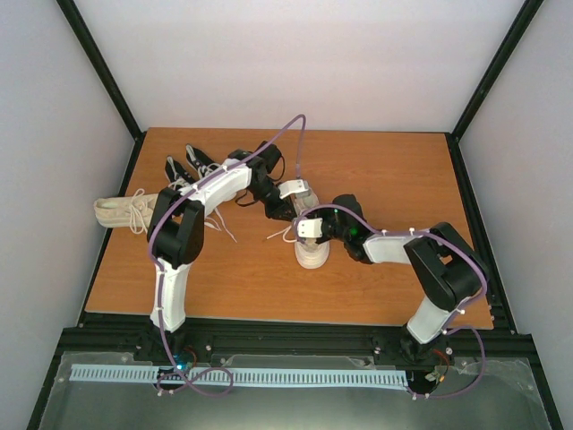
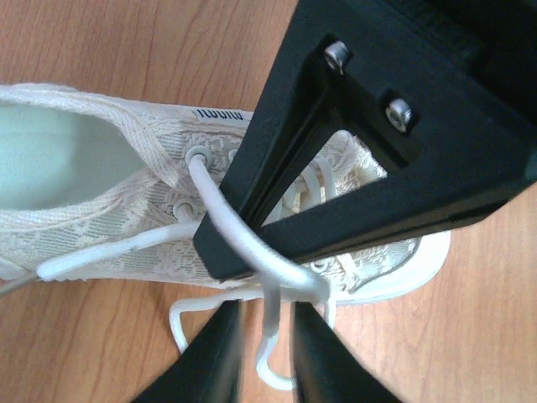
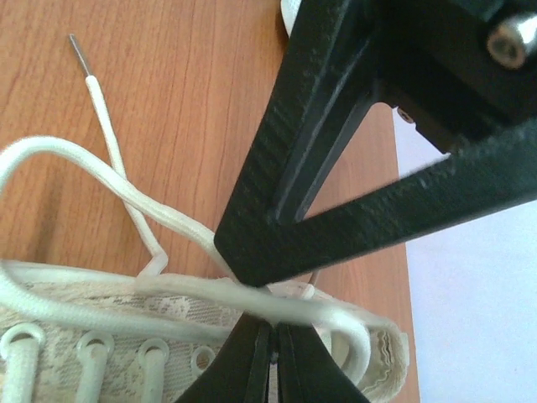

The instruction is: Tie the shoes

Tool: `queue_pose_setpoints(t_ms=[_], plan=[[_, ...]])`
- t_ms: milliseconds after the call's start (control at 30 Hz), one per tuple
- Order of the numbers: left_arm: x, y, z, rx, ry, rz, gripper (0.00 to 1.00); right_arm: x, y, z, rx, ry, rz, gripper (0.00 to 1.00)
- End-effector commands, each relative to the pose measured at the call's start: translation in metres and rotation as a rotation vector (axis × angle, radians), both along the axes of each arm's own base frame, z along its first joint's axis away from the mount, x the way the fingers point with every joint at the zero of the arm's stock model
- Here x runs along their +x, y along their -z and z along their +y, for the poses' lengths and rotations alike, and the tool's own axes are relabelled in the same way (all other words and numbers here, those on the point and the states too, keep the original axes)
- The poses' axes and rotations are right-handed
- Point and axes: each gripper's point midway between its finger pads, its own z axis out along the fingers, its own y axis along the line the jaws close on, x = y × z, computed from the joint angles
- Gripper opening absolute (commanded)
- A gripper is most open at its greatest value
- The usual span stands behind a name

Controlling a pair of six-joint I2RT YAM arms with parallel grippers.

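Centrally, a cream sneaker (image 1: 312, 254), untied, sitting a little near of the middle of the tabletop (image 1: 385, 170). Pale lace (image 2: 220, 220) threaded through the eyelets (image 2: 199, 154), looping loose over the upper and down onto the tabletop.

Judged light and soft: lacy knit upper, thin white sole, nothing to anchor it. Likely to skid or swivel on the smooth surface under any sideways tug.

Lace judged limp, round and fairly slick, liable to slip out of a shallow pinch. Free end with grey aglet (image 3: 77, 46) lying flat, awkward to pick up there. Best taken mid-strand, close above the eyelets and deep between the pads. Better to pull evenly against the opposite strand than to drag the shoe. Little to gain from gripping the shoe body.

Directly over the shoe, both arms meeting.
- **Left gripper (image 2: 268, 357):** jaws drawn narrow, not closed on the strand of lace running up between them.
- **Right gripper (image 3: 270, 357):** jaws shut almost tip to tip, a loop of lace crossing right at the tips. Caught or merely touching, cannot tell.

Each wrist view also half filled by the other arm's black triangular finger (image 2: 336, 168), tip down among the crossing strands.

Farther out, well apart at the left edge: second cream sneaker (image 1: 119, 212), laces trailing. Just beyond it, toward the far left, two black sneakers (image 1: 176, 170) side by side.
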Motion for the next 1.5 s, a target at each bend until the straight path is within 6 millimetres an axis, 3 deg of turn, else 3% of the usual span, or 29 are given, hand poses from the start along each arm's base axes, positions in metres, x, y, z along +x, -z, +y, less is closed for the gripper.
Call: queue_pose_setpoints(t_ms=[0, 133, 267, 433, 567, 833, 900, 967, 1133, 1467], plan=[[0.010, -0.025, 0.008, -0.026, -0.018, -0.055, 0.33, -0.004, -0.010, -0.006, 0.019, 0.029, 0.038, 0.03], [0.028, -0.039, 0.040, -0.027, -0.105, -0.102, 0.65, -0.014, -0.011, -0.011, 0.037, 0.053, 0.122, 0.03], [0.033, -0.018, 0.069, 0.106, -0.193, -0.155, 0.78, -0.022, -0.018, -0.013, 0.091, 0.097, 0.226, 0.03], [0.020, 0.022, 0.081, 0.240, -0.222, -0.267, 0.84, -0.029, -0.020, -0.016, 0.143, 0.189, 0.422, 0.03], [0.007, 0.049, 0.077, 0.322, -0.177, -0.332, 0.88, -0.035, -0.022, -0.020, 0.157, 0.223, 0.477, 0.03], [0.017, 0.079, 0.081, 0.386, -0.152, -0.388, 0.88, -0.037, -0.030, -0.018, 0.198, 0.261, 0.570, 0.03], [0.018, 0.089, 0.082, 0.416, -0.144, -0.382, 0.85, -0.039, -0.033, -0.017, 0.211, 0.267, 0.600, 0.03], [0.012, 0.097, 0.084, 0.431, -0.126, -0.352, 0.74, -0.043, -0.033, -0.017, 0.218, 0.277, 0.640, 0.03], [0.001, 0.090, 0.087, 0.411, -0.135, -0.332, 0.02, -0.047, -0.037, -0.024, 0.232, 0.356, 0.715, 0.03], [0.027, 0.047, 0.089, 0.355, -0.326, -0.348, 0.01, -0.069, -0.050, -0.042, 0.276, 0.525, 0.934, 0.03]])
